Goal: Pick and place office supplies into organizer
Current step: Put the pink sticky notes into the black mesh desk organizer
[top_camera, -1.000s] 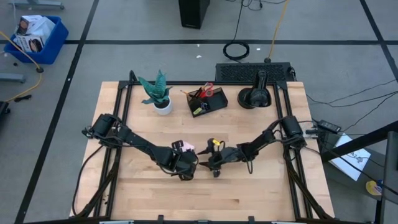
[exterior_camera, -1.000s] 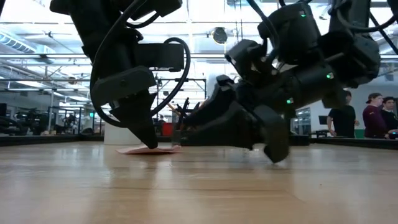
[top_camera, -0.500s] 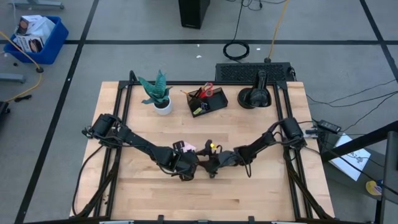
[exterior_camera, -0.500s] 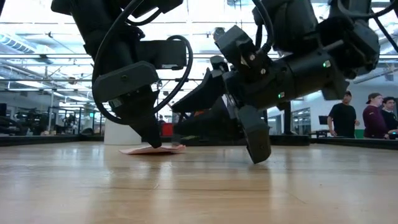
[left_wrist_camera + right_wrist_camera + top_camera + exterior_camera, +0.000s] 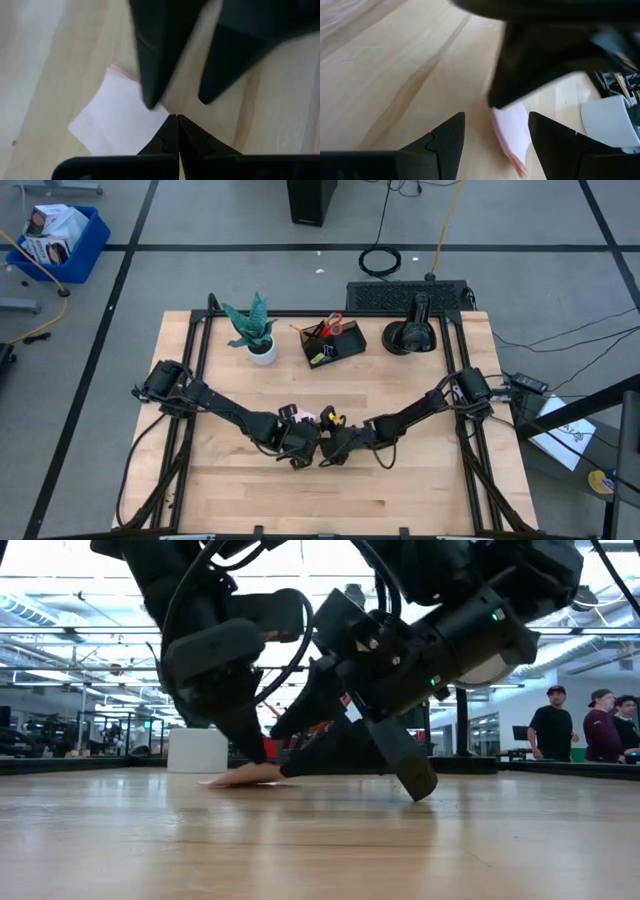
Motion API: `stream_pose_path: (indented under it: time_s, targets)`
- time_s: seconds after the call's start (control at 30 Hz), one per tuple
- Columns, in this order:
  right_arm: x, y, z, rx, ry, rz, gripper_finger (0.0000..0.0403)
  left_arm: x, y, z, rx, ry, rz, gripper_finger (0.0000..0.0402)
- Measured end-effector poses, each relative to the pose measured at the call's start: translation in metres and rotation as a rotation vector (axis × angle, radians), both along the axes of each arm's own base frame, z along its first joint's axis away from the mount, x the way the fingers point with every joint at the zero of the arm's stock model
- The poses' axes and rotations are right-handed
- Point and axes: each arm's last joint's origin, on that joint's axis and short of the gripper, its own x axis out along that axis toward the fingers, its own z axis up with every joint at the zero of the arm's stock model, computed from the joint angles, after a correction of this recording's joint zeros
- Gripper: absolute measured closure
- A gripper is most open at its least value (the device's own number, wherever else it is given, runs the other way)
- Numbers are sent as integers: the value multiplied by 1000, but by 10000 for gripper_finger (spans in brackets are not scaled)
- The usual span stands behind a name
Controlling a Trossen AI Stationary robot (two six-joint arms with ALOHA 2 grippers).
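At the thin pink sticky-note pad (image 5: 117, 125), your left gripper (image 5: 176, 120) is pressed together; right gripper (image 5: 495, 125), spread apart, approaches its edge.

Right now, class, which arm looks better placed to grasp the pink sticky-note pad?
Probably the right. The right gripper is open with the sticky-note pad between its fingers. The left gripper is shut, its tips beside the pad.

I note a teal plant in white pot (image 5: 256, 332) at table's (image 5: 420, 490) far edge, black domed object (image 5: 410, 336) far right, blue bin (image 5: 58, 240) on floor, three people (image 5: 565, 726) in room behind.
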Motion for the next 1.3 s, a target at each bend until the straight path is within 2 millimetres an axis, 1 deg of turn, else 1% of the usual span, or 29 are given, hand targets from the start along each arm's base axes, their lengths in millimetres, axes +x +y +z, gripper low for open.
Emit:
stream_pose_path:
  time_s: [0.13, 0.33, 0.43, 0.53, 0.77, 0.93, 0.97, 1.03, 1.13, 1.3]
  targets:
    - [6, 5, 5, -8, 1, 12, 193, 0, 3, 10, -3, -34, -4, 401]
    - [11, 1, 10, -26, -36, -31, 193, 0, 2, 12, -5, -38, -9, 401]
    - [12, -3, 10, -10, -37, -50, 208, 0, 2, 12, -9, -45, -9, 401]
    - [12, -7, 9, 22, -40, -81, 237, 1, 2, 13, -10, -49, -12, 401]
    - [15, -10, 10, 64, -60, -91, 315, 4, 0, 14, -42, -79, -27, 401]
    - [15, -13, 10, 89, -64, -117, 386, 4, -3, 14, -45, -87, -32, 401]
    - [15, -13, 10, 86, -62, -120, 394, 4, -3, 15, -48, -90, -26, 399]
    - [15, -14, 10, 78, -66, -133, 396, 4, -3, 15, -60, -99, -4, 392]
    - [14, -13, 10, 51, -66, -163, 399, 5, -3, 15, -75, -112, 14, 368]
    - [7, -10, 5, -30, -6, -206, 400, 2, -8, 15, -75, -102, 1, 304]
